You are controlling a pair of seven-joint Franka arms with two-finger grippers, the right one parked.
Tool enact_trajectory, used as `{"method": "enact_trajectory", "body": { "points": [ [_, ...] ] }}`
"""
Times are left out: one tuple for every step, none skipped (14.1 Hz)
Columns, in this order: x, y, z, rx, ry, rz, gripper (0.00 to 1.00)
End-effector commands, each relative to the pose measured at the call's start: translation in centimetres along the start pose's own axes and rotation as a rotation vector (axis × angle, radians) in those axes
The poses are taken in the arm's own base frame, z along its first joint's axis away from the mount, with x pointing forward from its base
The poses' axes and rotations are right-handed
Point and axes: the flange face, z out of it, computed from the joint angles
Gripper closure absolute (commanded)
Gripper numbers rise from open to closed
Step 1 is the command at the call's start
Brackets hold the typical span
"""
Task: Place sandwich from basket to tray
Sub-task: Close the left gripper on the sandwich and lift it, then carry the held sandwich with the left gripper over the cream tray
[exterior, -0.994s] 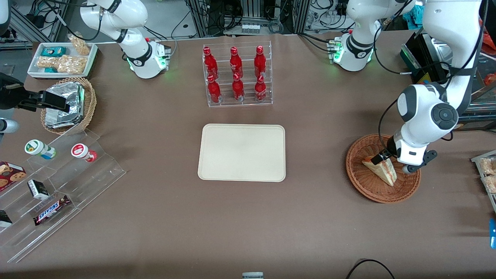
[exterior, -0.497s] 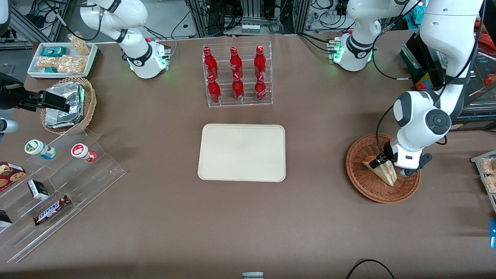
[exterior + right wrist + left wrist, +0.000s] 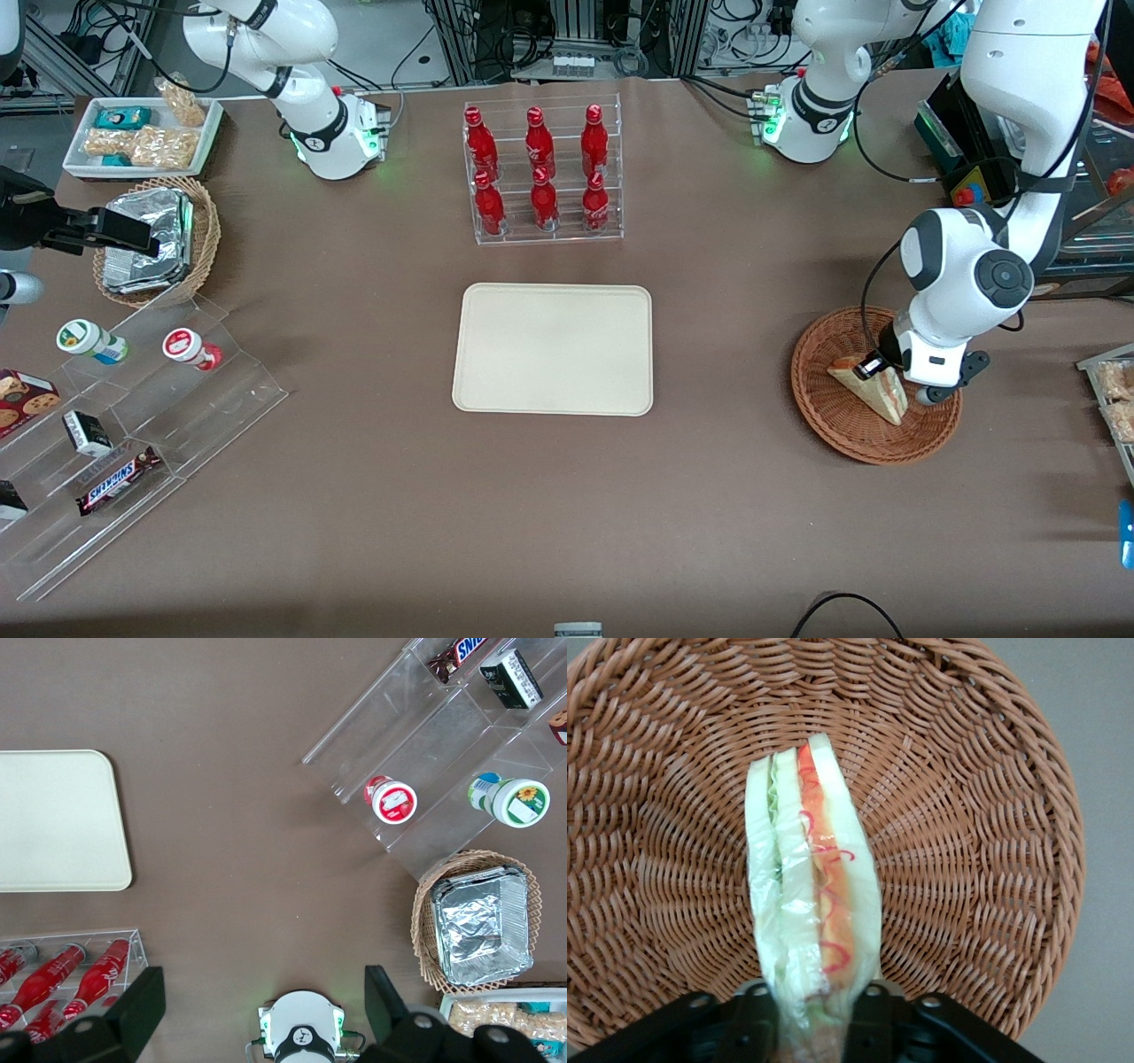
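- Sandwich point(image 3: 811, 895): triangular wedge of white bread, red-orange and green filling, glossy clear wrap. It stands on edge in the basket point(image 3: 842, 425), toward the working arm's end of the desk point(image 3: 753, 496).
- Basket: round, shallow, reddish-brown wicker (woven bottom plain in the wrist view).
- Pincer point(image 3: 811, 1014): down inside the basket, its two dark fingers point(image 3: 749, 1019) closed against the sandwich's broad end, one on each bread face.
- Tray point(image 3: 553, 348): flat, cream, rounded corners, low rim, nothing on it. Well apart from the basket, bare brown desk between.
- Clear rack of red bottles point(image 3: 542, 173) stands farther from the front camera than the tray.
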Motion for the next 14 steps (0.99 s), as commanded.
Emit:
{"method": "enact_trajectory", "body": {
  "points": [
    [-0.1,0.8,-1.1,0.021,-0.012,0.022,0.8],
    [-0.8,1.2,-2.4,0.031,-0.021,0.045,0.81],
    [-1.9,2.2,-3.7,0.05,-0.037,0.077,0.83],
    [-2.7,3.3,-5.2,0.066,-0.052,0.114,0.83],
    [-4.0,4.8,-6.7,0.102,-0.092,0.164,0.84],
    [-5.7,6.7,-8.2,0.142,-0.135,0.206,0.85],
    [-7.6,8.6,-9.3,0.18,-0.174,0.246,0.85],
    [-9.7,10.9,-10.4,0.203,-0.192,0.29,0.85],
    [-11.8,13.2,-11.3,0.208,-0.207,0.337,0.85],
    [-13.4,14.9,-11.6,0.202,-0.212,0.359,0.85],
    [-16.2,17.1,-11.3,0.18,-0.232,0.389,0.84],
    [-18.1,19.0,-10.9,0.158,-0.249,0.418,0.84],
    [-20.3,21.0,-10.2,0.139,-0.256,0.454,0.84],
    [-22.3,22.9,-9.8,0.112,-0.257,0.483,0.84]
  ]
}}
